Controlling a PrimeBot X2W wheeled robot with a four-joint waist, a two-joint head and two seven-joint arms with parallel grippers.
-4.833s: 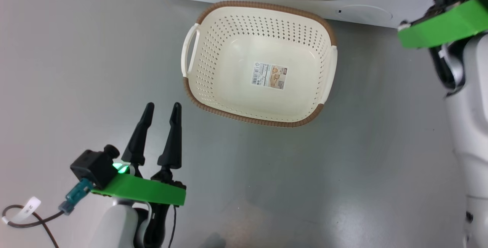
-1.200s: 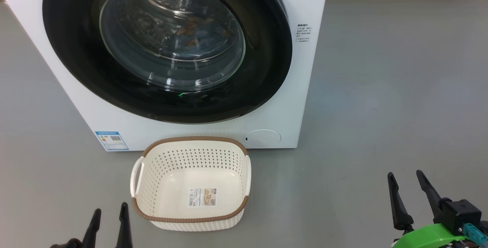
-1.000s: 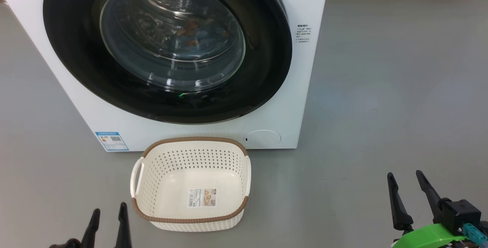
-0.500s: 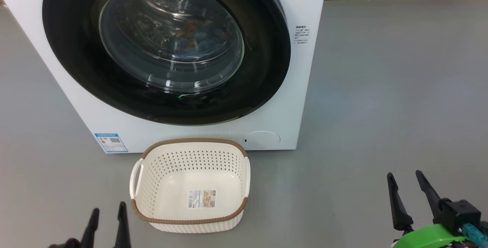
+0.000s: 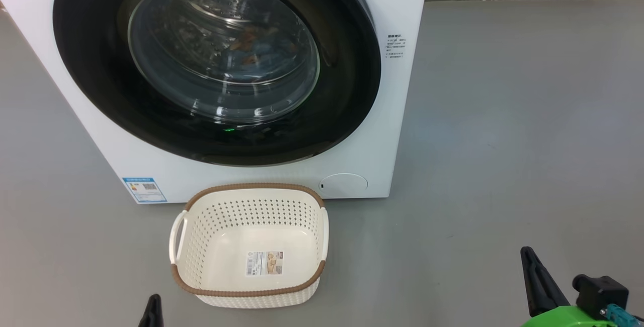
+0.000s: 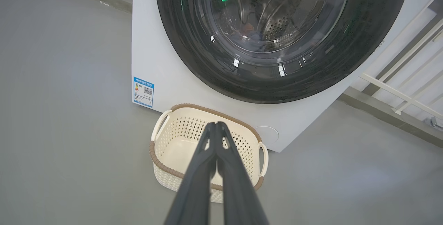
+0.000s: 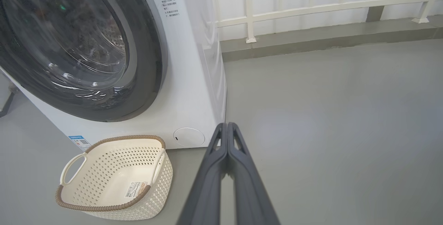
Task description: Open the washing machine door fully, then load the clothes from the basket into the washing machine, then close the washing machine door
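left gripper (image 6: pixel 216 125): clenched, empty; was spread.
right gripper (image 7: pixel 227 125): clenched, empty; was spread.
washing machine door (image 5: pixel 90 70): closed, unchanged.
basket (image 5: pixel 251 186): empty, near side of washing machine (image 5: pixel 402 115).
clothes (image 5: pixel 250 48): behind door glass.

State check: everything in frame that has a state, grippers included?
door: closed
basket: empty, upright
clothes: in the drum, seen through the door glass
left gripper: shut, empty
right gripper: shut, empty
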